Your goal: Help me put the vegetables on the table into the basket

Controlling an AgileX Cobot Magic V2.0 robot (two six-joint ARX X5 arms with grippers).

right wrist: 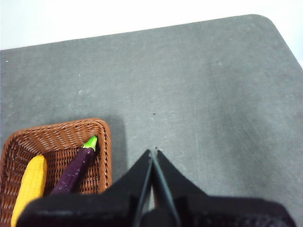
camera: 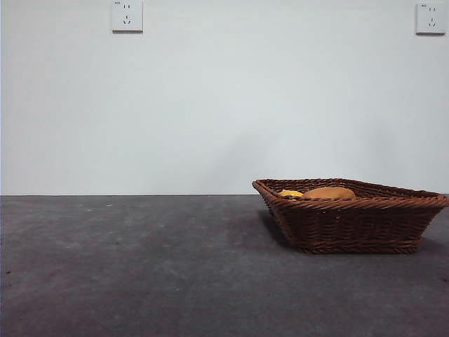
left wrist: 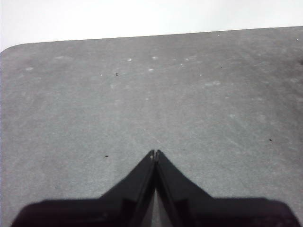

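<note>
The brown wicker basket point(camera: 351, 225) stands on the grey table point(camera: 140, 267) at the right in the front view. Over its rim I see the top of a tan potato point(camera: 328, 192) and a bit of yellow corn point(camera: 290, 193). In the right wrist view the basket point(right wrist: 102, 142) holds the yellow corn point(right wrist: 29, 187) and the purple eggplant point(right wrist: 75, 168) with its green stem. My right gripper point(right wrist: 153, 151) is shut, empty, high beside the basket. My left gripper point(left wrist: 155, 152) is shut over bare table point(left wrist: 142, 94), holding nothing.
Two wall sockets point(camera: 127, 15) point(camera: 430, 18) sit on the white wall behind the table. The table's rounded corner point(right wrist: 265, 21) and far edge show in the right wrist view. Neither arm shows in the front view.
</note>
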